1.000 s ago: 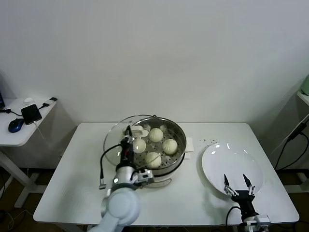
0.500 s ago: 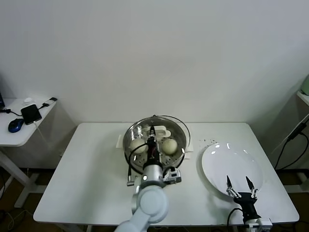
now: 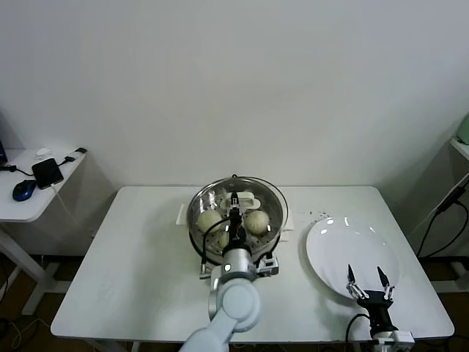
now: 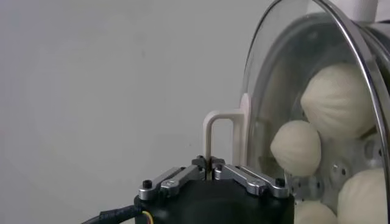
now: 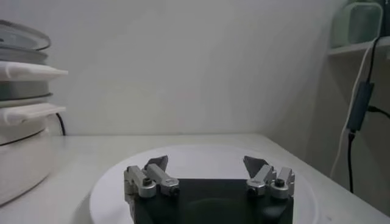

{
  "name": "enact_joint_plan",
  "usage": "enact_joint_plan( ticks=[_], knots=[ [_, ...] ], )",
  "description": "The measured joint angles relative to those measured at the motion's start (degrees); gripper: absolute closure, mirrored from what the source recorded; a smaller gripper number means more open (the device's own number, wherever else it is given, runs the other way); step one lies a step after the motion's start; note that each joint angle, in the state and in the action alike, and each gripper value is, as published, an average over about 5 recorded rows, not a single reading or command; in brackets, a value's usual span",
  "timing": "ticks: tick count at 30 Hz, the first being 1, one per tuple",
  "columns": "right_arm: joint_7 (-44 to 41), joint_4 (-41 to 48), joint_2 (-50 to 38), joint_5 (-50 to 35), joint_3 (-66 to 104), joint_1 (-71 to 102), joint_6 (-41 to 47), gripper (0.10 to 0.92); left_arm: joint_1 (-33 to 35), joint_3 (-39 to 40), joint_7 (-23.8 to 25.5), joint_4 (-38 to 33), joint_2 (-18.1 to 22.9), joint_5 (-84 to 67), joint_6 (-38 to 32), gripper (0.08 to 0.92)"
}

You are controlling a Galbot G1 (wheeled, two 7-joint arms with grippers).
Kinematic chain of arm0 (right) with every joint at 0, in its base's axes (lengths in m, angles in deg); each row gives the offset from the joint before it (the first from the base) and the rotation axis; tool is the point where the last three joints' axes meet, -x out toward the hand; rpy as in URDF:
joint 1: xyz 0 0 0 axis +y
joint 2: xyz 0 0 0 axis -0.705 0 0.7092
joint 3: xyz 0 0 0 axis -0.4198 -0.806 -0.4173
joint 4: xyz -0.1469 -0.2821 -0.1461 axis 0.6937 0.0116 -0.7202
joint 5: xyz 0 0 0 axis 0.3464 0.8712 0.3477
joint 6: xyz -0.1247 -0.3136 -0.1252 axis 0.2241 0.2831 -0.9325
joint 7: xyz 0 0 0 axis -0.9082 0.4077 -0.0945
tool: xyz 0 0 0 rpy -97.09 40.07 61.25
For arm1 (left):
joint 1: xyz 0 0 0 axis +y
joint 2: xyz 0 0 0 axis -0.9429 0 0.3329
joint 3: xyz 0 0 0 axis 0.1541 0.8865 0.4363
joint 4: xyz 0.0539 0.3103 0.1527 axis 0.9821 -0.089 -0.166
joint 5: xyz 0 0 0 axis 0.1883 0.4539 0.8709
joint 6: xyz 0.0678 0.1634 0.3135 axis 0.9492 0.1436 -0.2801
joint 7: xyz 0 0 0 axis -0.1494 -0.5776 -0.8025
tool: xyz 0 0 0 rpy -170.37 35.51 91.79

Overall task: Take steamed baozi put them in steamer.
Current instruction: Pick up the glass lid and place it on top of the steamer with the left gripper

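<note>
- Pinching the lid's white handle: left gripper has its fingers pressed together on the loop, holding the glass lid over the steamer.
- Steamed baozi sit inside on the perforated tray, seen through the glass; the left wrist view shows four buns behind the dome.
- Step in hand, as I read it: loading is done, this is the close-up, lid going on the pot.
- Next move calls for seating the lid rim evenly on the pot rim, then spreading the fingers and lifting straight off the handle so the lid isn't dragged. Can't tell if the rim is fully seated yet.
- Right gripper idle at the near edge of the empty white plate, fingers spread, holding nothing.
- Versus a second ago: the lid was off to the pot's left side, leaving the buns uncovered; half a second ago it was nearly centred; now it is centred over the pot. Right arm barely shifted.
</note>
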Motion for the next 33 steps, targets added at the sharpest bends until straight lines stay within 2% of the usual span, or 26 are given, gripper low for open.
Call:
enact_joint_plan(
  ticks=[23, 33],
  knots=[
    [0.33, 0.94, 0.61, 1.57, -0.08, -0.7, -1.86, 0.203, 0.91, -1.98, -3.03, 3.13, 0.5, 1.28, -0.06, 0.855],
    [0.17, 0.37, 0.47, 1.8, -0.38, -0.98, -1.31, 0.203, 2.36, -0.78, -2.17, 0.55, -0.85, 0.26, 0.02, 0.595]
  ],
)
